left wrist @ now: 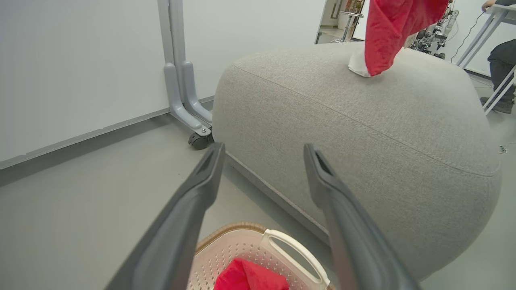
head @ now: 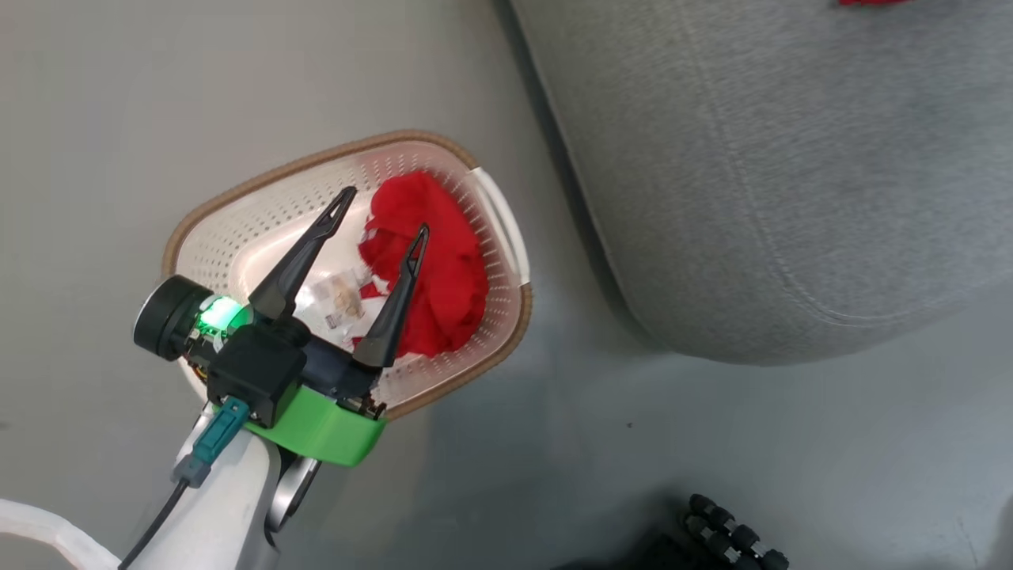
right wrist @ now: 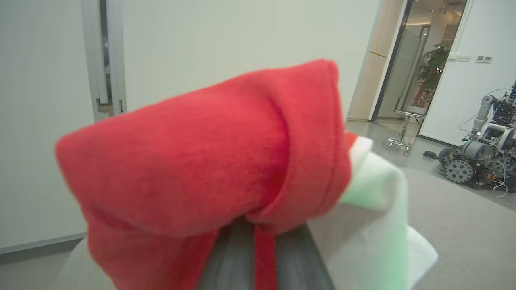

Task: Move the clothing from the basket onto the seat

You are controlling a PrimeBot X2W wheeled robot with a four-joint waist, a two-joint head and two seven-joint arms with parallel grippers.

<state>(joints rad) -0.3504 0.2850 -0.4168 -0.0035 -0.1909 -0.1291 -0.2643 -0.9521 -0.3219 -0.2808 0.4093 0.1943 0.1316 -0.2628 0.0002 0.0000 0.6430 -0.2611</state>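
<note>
— So, where's the clothing?
— One red piece [head: 431,261] lies in the basket [head: 261,229], which stands on the floor [head: 119,95] just beside the seat [head: 791,174]. The other piece [left wrist: 391,28] hangs over the seat's top, its white end touching it.
— What holds that one up?
— The right tool [right wrist: 264,249], fingers pinched together on the red cloth.
— And the left tool [head: 385,210]?
— Beside the seat, over the basket, fingers spread wide apart above the piece inside.

The left gripper [head: 385,211] is tilted up to the right in the head view, its two fingers spread wide. The right gripper [right wrist: 262,241] is clamped tight on clothing [right wrist: 209,153].
</note>
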